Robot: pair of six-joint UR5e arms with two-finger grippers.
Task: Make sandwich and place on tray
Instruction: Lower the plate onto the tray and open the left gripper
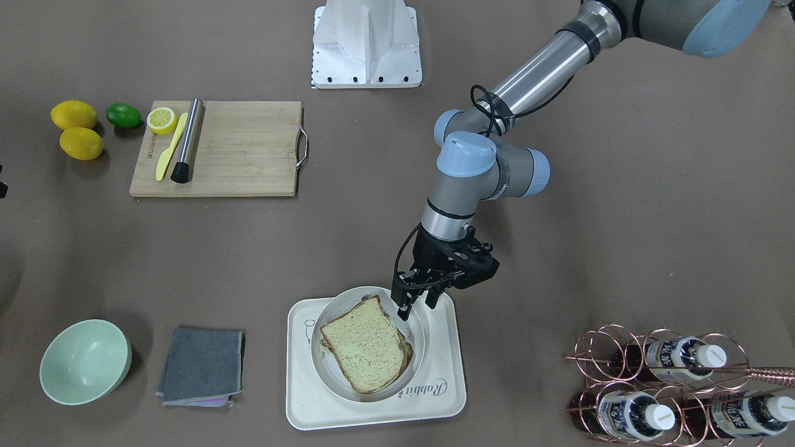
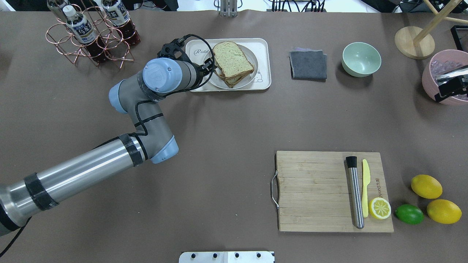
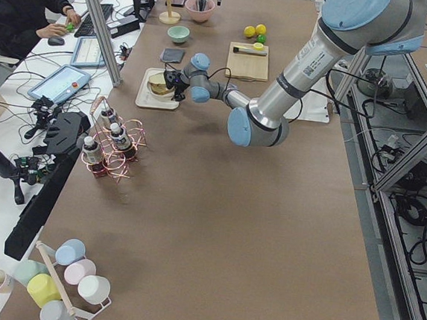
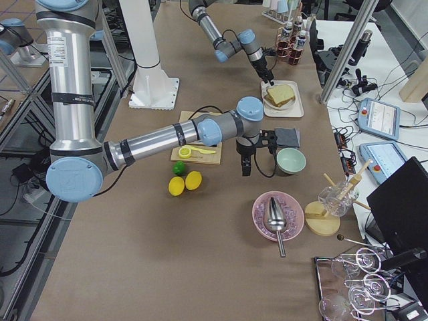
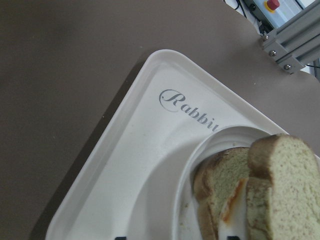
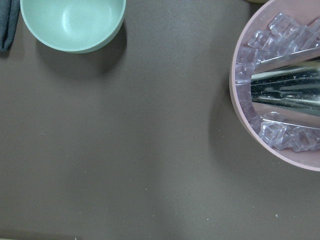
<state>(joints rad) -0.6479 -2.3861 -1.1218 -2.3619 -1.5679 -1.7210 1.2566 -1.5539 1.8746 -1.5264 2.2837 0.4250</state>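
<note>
1. Left gripper (image 1: 417, 311) hangs over the plate's edge on the robot's side. Its jaws are parted a moderate way and grip nothing that I can make out. One finger (image 1: 403, 309) is just beside the sandwich's corner; whether it touches, I cannot tell.
2. The sandwich (image 1: 366, 351) is stacked with its top slice skewed over the lower one, and egg shows at the edge in the wrist view. It lies on a round pale grey plate (image 1: 345, 299), which sits on the cream "Rabbit" tray (image 1: 304, 403).
3. Placing looks done, so the step in hand is probably to clear away.
4. Keep the jaws apart and rise straight up before moving sideways, so no finger drags the top slice or tips the plate.
5. Retreat over open table, away from the copper bottle rack (image 1: 612, 340).
6. The right gripper (image 4: 246, 164) is well apart, near the mint-green bowl (image 4: 291, 160); it is wide open.
</note>
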